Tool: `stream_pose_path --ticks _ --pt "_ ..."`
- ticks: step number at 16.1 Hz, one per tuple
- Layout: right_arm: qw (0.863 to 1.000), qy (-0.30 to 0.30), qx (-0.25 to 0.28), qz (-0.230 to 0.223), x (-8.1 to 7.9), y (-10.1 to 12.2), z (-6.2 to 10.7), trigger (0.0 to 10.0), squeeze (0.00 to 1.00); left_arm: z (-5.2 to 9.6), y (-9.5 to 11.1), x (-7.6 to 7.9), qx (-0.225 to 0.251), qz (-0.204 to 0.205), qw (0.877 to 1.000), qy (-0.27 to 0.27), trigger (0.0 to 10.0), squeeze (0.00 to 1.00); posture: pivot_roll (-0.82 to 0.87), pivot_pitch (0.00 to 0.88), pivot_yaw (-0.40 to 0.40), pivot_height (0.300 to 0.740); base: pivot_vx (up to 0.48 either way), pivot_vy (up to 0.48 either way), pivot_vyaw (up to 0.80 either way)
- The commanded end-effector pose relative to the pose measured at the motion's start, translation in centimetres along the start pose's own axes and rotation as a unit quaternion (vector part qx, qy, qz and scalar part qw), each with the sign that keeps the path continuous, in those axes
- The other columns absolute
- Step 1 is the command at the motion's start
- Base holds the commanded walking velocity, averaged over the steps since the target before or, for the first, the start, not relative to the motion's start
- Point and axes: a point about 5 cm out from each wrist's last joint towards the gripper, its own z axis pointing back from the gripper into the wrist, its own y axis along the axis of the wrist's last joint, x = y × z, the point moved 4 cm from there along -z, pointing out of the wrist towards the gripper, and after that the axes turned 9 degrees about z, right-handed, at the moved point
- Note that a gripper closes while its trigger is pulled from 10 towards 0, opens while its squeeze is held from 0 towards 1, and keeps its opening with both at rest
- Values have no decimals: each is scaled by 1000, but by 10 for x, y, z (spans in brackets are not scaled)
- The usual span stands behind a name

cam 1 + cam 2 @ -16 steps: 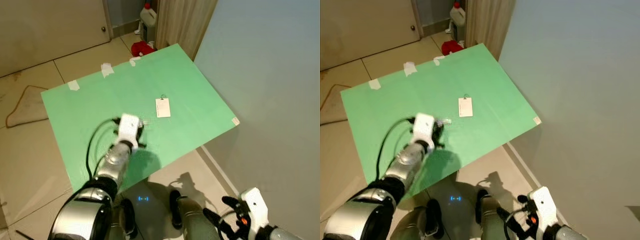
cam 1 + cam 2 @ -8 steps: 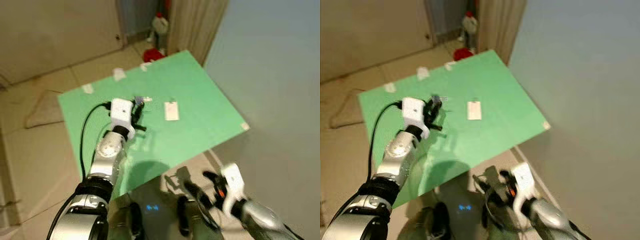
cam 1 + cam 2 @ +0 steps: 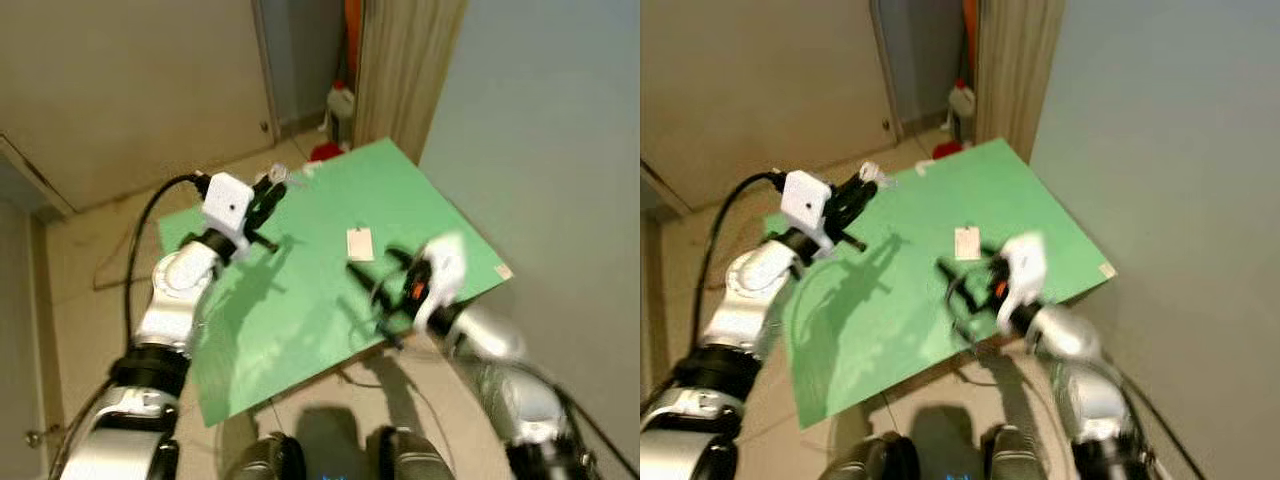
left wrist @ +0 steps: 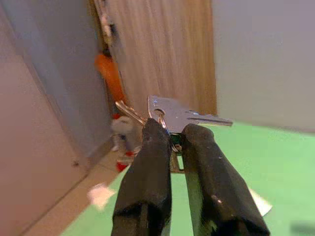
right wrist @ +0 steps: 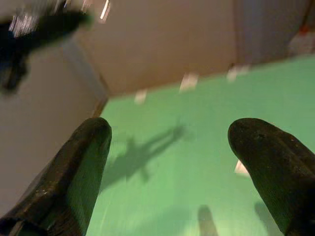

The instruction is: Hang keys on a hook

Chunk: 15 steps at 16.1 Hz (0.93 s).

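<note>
My left gripper [image 3: 266, 192] is raised above the far left part of the green mat [image 3: 300, 300], shut on a bunch of silver keys [image 3: 277, 175]. In the left wrist view the keys [image 4: 172, 114] stick out between the two black fingers [image 4: 152, 147], held by their ring. My right gripper [image 3: 372, 282], blurred, hangs over the mat's near right side, just in front of a white card [image 3: 359, 243] lying on the mat. The right wrist view shows its fingers [image 5: 83, 162] wide apart with nothing between them. A small wire hook sits at the top of the white card.
A pale door [image 3: 130, 80] and a wood-grain panel [image 3: 405, 60] stand behind the mat. A white bottle [image 3: 342, 100] and a red object [image 3: 325, 152] sit at the panel's foot. A light blue wall [image 3: 560, 130] runs along the right. Tape strips [image 5: 189, 81] hold the mat's far edge.
The camera has tilted up towards the door. My left gripper has lifted the keys higher. My right arm has swung up from low at the right to over the mat.
</note>
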Motion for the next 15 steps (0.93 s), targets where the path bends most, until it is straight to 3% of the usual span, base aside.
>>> stream_pose_path --ticks 1,2,3,4,6,7,11,13,15 --pt "1000 -26 2 -9 9 -3 3 10000 0 9 -10 -1 -28 -10 1000 6 0 0 -225 55 107 740 0 0 0" --pt "999 -38 5 -6 13 -3 4 10000 0 13 -13 -2 -35 -8 999 18 0 0 -217 52 113 740 0 0 0" --pt "997 -72 9 3 21 -5 8 10000 0 25 -15 -9 -34 31 997 60 0 0 -202 49 119 740 0 0 0" --pt "995 -96 8 15 25 -9 15 10000 0 44 -18 -16 -24 96 989 112 0 0 -192 48 125 740 0 0 0" --pt "991 -127 -6 29 26 -24 31 10000 0 81 -40 2 -43 174 972 149 0 0 -181 32 133 740 0 0 0" --pt "990 -135 -16 27 24 -32 39 10000 0 92 -46 20 -51 199 967 151 0 0 -181 29 130 740 0 0 0" --pt "985 -165 -25 38 26 -46 60 10000 0 101 -37 79 -53 184 978 83 0 0 -198 0 117 740 0 0 0" --pt "986 -160 -32 40 25 -52 60 10000 0 97 -43 90 -71 181 979 62 0 0 -205 0 109 740 0 0 0" --pt "986 -159 -27 42 29 -50 54 10000 0 95 -52 87 -82 173 979 68 0 0 -207 0 108 740 0 0 0"
